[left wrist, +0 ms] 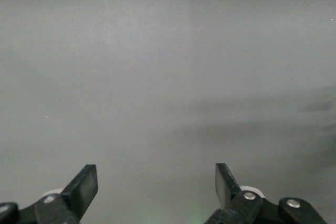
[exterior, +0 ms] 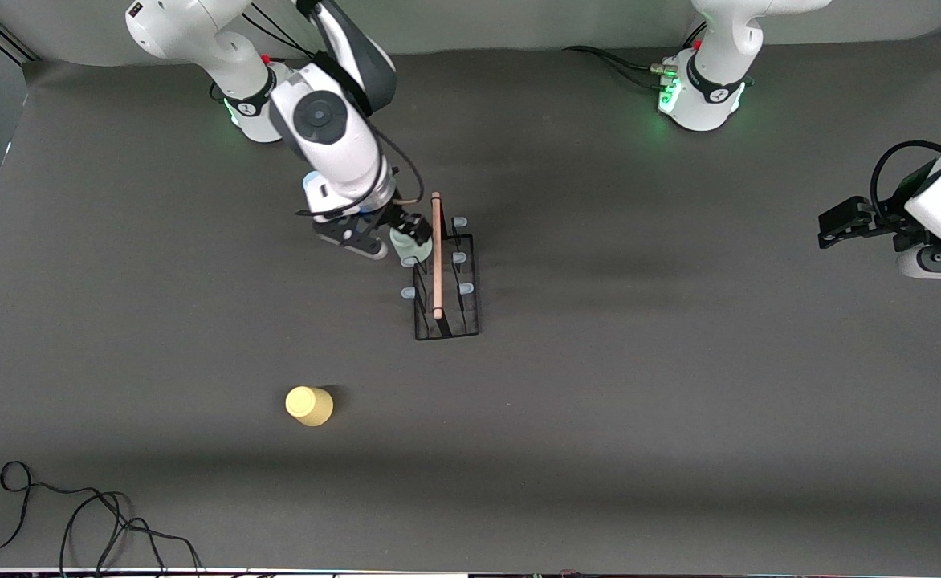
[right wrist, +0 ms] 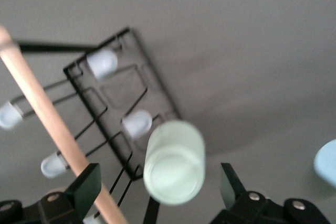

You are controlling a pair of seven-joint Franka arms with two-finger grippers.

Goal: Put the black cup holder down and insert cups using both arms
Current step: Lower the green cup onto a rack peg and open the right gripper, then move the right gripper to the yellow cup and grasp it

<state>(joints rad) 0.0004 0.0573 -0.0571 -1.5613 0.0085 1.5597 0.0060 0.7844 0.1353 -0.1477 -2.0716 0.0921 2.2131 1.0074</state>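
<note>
The black cup holder (exterior: 448,325) stands mid-table, its wooden dowel handle (exterior: 437,257) along the top and pale-capped prongs (right wrist: 102,62) sticking out. A pale mint green cup (exterior: 411,242) sits bottom-up on the holder's side toward the right arm's end. My right gripper (exterior: 398,237) is open above this cup (right wrist: 174,162). The light blue cup (right wrist: 326,162) shows only at the edge of the right wrist view. The yellow cup (exterior: 309,405) stands nearer the front camera. My left gripper (exterior: 836,223) waits open at its own end (left wrist: 156,182), empty.
A loose black cable (exterior: 77,514) lies at the table's near corner toward the right arm's end. Dark bare tabletop (exterior: 679,385) stretches between the holder and the left arm.
</note>
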